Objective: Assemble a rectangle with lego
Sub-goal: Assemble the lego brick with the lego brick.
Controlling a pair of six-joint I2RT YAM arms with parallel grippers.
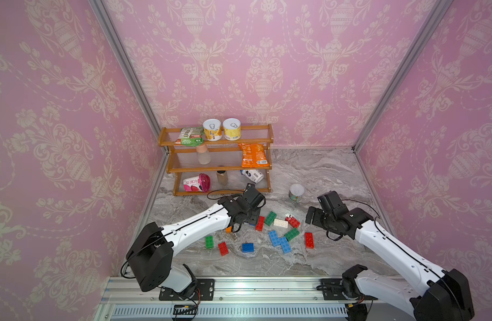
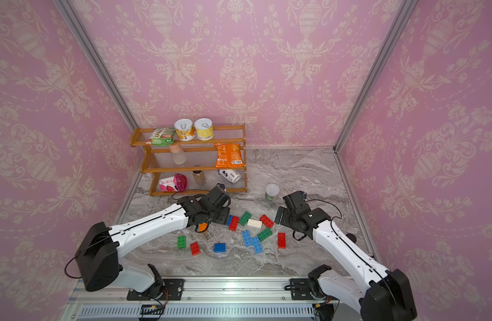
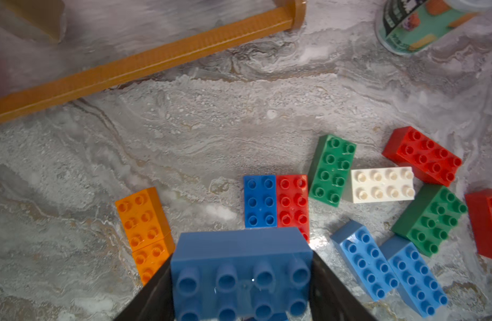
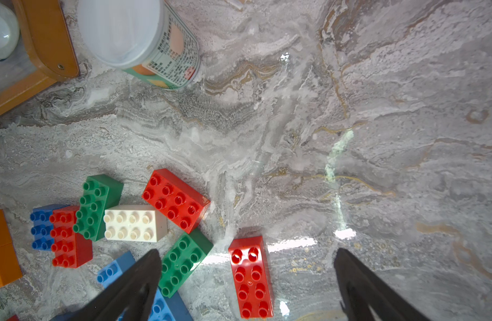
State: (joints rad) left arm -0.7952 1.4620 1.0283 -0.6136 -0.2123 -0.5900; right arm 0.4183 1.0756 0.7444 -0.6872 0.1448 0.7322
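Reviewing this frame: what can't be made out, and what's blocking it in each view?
The blue brick in the left gripper: near end cut off by the left wrist view's edge; the left arm covers it in both top views.
The orange brick: mostly under the left arm in a top view.
The cup: label print too small in both top views, blurred in the left wrist view.

Little can be read. The pink-lidded cup [image 1: 194,184], lying on the lowest shelf left of centre in both top views, shows large red Chinese characters, seemingly 大果粒. Up and to the right of it, the orange bag [image 1: 253,155] carries a white barcode label at its lower edge, with digits too small to read. The white-lidded cup [image 4: 144,44] at the upper left of the right wrist view bears columns of fine Chinese print, none of it legible. The green packet [image 1: 189,136] has a white strip of unreadable print.
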